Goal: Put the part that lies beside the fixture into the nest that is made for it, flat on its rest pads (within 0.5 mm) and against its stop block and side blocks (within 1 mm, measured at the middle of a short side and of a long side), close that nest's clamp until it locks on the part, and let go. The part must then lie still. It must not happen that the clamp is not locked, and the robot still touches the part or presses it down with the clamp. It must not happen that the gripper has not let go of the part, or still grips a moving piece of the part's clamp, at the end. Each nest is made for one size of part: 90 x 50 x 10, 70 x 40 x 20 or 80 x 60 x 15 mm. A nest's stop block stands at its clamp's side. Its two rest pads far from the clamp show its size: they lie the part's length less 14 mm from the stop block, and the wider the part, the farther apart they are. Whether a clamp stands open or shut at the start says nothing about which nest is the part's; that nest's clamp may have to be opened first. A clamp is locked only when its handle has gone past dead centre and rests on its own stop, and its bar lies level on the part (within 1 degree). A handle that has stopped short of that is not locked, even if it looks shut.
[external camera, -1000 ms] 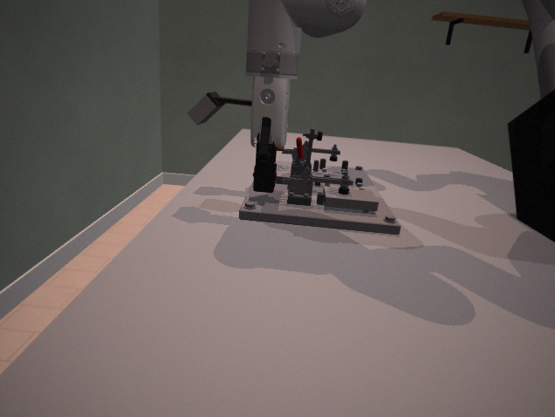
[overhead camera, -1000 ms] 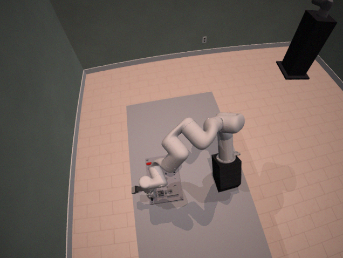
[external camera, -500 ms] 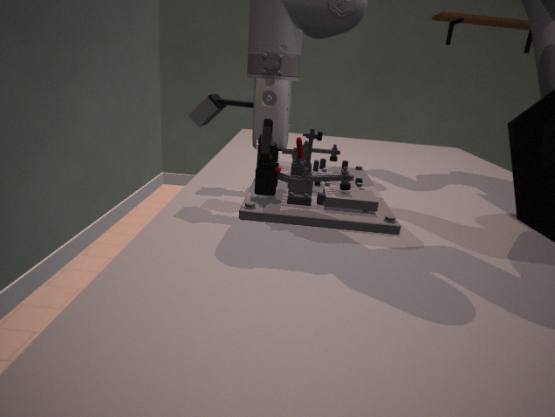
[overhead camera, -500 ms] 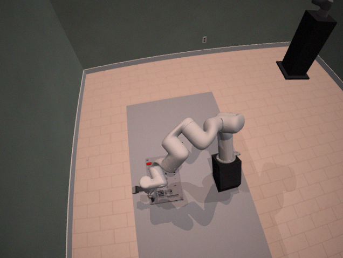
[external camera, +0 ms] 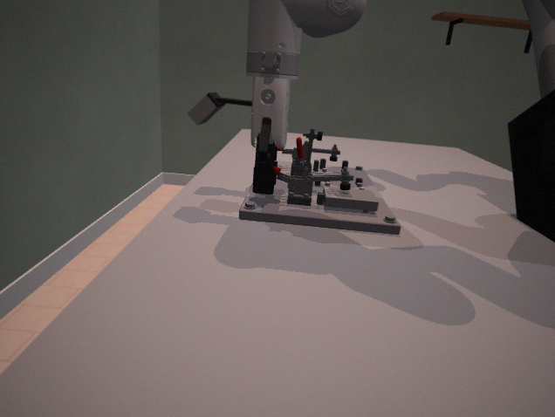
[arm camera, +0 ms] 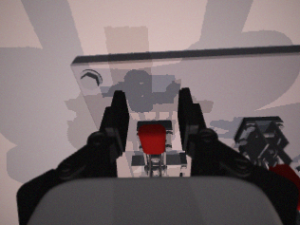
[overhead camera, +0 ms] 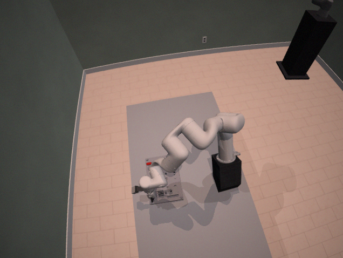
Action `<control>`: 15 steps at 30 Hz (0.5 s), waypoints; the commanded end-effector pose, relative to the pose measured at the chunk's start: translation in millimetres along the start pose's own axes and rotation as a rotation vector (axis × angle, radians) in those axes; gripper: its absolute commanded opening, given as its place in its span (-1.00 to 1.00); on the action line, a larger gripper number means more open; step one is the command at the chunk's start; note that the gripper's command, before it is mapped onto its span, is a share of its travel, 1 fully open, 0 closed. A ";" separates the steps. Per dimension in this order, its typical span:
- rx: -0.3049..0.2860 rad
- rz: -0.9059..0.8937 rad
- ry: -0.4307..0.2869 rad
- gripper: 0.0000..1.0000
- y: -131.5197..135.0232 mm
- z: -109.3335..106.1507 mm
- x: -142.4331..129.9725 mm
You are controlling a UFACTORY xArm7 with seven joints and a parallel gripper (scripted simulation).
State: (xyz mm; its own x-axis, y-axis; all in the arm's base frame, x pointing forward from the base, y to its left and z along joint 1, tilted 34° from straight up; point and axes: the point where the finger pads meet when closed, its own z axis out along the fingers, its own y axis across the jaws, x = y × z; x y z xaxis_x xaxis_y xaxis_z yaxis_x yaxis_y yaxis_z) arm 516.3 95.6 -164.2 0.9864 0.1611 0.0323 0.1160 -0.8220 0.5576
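The grey fixture plate (external camera: 318,210) stands on the table and carries three clamps. The grey part (external camera: 352,199) lies in the near nest, with that clamp's bar (external camera: 316,177) reaching over it. My gripper (external camera: 263,179) points down at the plate's left end, around this clamp's red handle (arm camera: 153,137), which lies low. In the wrist view my fingers stand apart from the handle, with a gap on each side, so the gripper is open. The arm hides most of the fixture (overhead camera: 164,188) in the overhead view.
A second clamp's red handle (external camera: 298,147) stands upright just behind, and shows at the wrist view's right (arm camera: 285,172). A third clamp (external camera: 313,136) stands farther back. The robot's black pedestal (external camera: 533,166) is to the right. The table's left edge is near the fixture.
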 end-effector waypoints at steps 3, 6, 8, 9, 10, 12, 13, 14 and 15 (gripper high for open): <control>0.002 0.000 0.005 -0.05 -1.0 -2.2 1.9; 0.002 0.000 0.005 -0.05 -1.0 -2.2 1.9; 0.002 0.000 0.005 -0.05 -1.0 -2.2 1.9; 0.002 0.000 0.005 -0.05 -1.0 -2.2 1.9; 0.002 0.000 0.005 -0.05 -1.0 -2.2 1.9; 0.002 0.000 0.005 -0.05 -1.0 -2.8 1.9; 0.002 0.000 0.005 -0.05 -1.0 -3.6 1.9; 0.002 0.000 0.005 -0.05 -1.0 -4.8 1.9; 0.002 0.000 0.005 -0.05 -1.0 -6.5 1.9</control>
State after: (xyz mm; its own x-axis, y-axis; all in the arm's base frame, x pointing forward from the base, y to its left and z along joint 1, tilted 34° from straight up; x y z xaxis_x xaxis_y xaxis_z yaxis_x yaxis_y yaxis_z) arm 516.1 95.9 -163.6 0.9865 0.1609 0.0321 0.1159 -0.8219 0.5577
